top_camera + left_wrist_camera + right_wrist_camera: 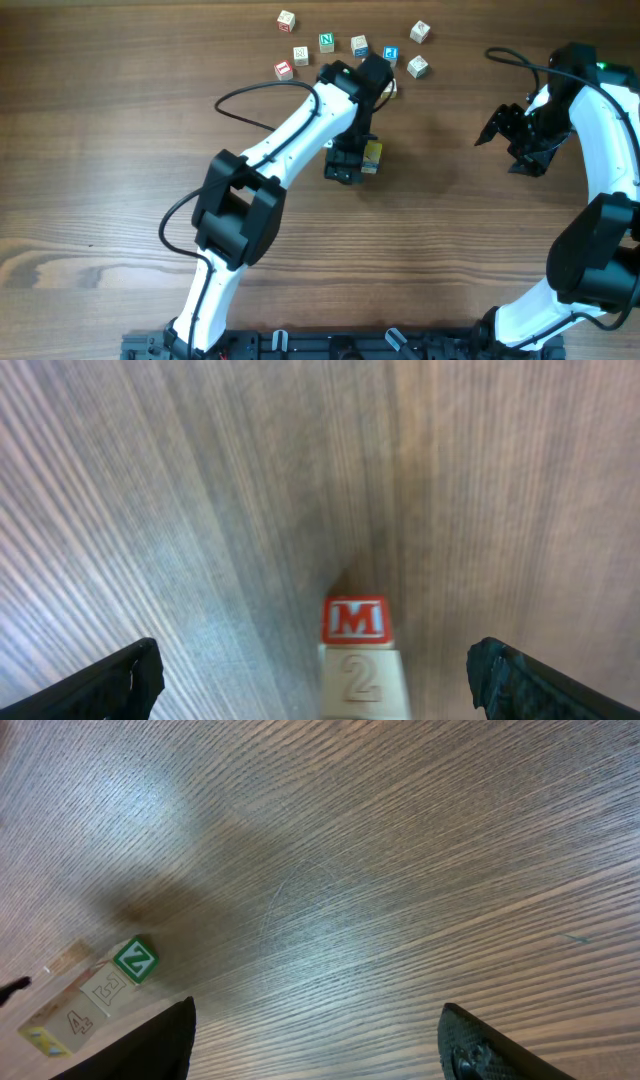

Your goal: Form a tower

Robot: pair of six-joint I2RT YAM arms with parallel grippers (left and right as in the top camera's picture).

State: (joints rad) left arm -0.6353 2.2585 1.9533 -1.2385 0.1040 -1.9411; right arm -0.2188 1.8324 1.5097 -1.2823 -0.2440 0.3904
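Tower (372, 153): stands on the table (100, 150) about mid-way across, right beside the left arm's wrist.
Tower faces: a red M cube (354, 620) sits against a 2 cube (358, 678). From the right wrist view, a green Z cube (134, 961) sits at one end and a yellow one (40, 1040) at the other.
Left gripper (312, 665): spread wide and holding nothing. The tower stands between its fingers (110, 685), clear of both.
Right gripper (315, 1040): well to the tower's right, jaws apart and empty.
Loose cubes (326, 42): scattered beyond the tower, on the side away from the arm bases.
Handling, judged: the cubes are light, stiff wood with smooth faces. Nothing bonds them, so a sideways nudge would likely topple the stack.
Where to hold, judged: take one cube by two opposite flat faces and set it straight down. Leave the stack itself alone.
Hidden: the overhead view shows only the tower's yellow top and a pale side, since the left arm covers the rest.
Unclear: the cube count, as both wrist views cut the stack off. Which end is the top also cannot be told from the wrist views.
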